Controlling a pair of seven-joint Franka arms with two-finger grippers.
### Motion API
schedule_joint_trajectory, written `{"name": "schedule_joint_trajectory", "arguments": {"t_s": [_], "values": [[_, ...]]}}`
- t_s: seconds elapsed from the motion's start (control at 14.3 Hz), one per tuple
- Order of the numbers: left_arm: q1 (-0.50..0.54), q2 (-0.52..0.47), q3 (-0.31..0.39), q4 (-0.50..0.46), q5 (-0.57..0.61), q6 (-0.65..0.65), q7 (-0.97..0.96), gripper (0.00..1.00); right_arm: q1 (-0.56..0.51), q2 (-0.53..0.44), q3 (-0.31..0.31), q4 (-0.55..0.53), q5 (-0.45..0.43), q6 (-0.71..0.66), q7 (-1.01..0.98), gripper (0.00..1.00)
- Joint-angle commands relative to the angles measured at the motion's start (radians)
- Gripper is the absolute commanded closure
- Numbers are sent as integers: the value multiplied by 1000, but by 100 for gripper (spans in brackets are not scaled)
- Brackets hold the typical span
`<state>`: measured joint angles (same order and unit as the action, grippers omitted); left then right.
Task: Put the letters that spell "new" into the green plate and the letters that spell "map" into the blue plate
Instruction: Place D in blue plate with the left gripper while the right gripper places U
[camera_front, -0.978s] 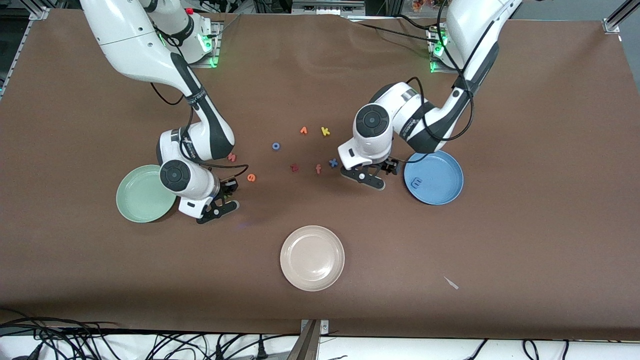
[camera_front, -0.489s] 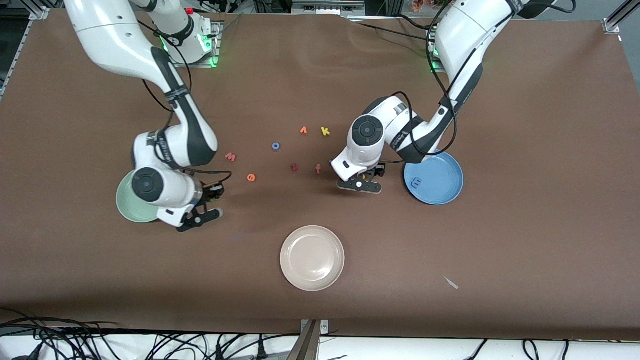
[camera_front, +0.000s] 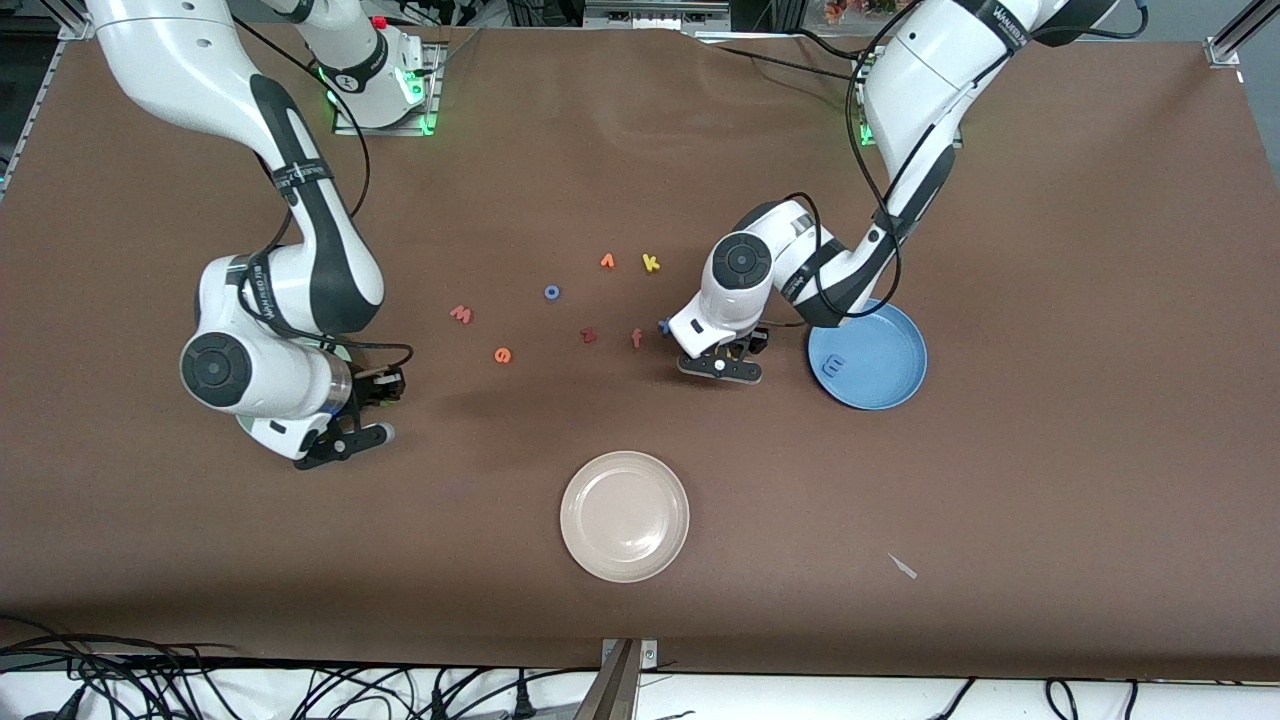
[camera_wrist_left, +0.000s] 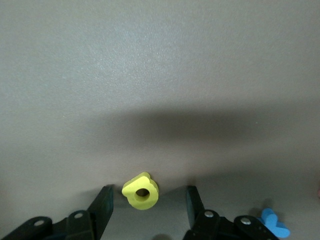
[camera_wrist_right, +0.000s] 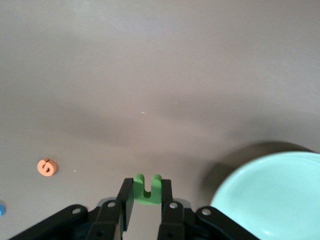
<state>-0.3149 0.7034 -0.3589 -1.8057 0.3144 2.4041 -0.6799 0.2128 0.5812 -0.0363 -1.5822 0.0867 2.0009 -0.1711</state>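
Swung toward the green plate (camera_wrist_right: 272, 192) with right claw (camera_wrist_right: 147, 195) pinching the green n (camera_wrist_right: 147, 189), while left claw (camera_wrist_left: 147, 202) straddles, still spread, the yellow a (camera_wrist_left: 141, 191) on the worktop (camera_front: 1050, 450), both placements pending.

**Both arms low over the table, letters scattered between them**

The right gripper (camera_front: 345, 425) hangs beside the mostly hidden green plate (camera_front: 243, 424). The left gripper (camera_front: 722, 360) sits low just beside the blue plate (camera_front: 888, 385), which holds the blue m (camera_front: 832, 366). The beige plate (camera_front: 625, 516) lies nearest the camera.
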Motion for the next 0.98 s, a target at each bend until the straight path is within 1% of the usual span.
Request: {"name": "schedule_joint_trajectory", "arguments": {"t_s": [0.0,0.14,0.28,0.35,0.42,0.63,0.84,0.91], "values": [[3,-12,0,-17,28,20,-20,49,-12,-15,-36,4,19,-34,-21,90],[3,-13,-2,-14,28,20,-20,70,-26,-12,-59,2,19,-34,-19,90],[7,-18,0,-14,28,20,-18,82,-58,-4,-59,-2,19,-36,-19,90],[8,-21,0,-14,28,20,-18,93,-72,-1,-59,-8,18,-36,-21,90],[11,-27,-2,-14,28,14,-20,100,-90,0,-59,-18,19,-36,-21,90],[25,-68,-3,-12,28,-5,-10,100,-141,17,-59,-48,19,-36,-39,90],[52,-154,-2,-4,28,-182,26,97,-173,38,-59,-56,19,-36,-38,90],[81,-172,-5,-4,29,-219,60,97,-182,45,-59,-58,19,-36,-39,90]]}}
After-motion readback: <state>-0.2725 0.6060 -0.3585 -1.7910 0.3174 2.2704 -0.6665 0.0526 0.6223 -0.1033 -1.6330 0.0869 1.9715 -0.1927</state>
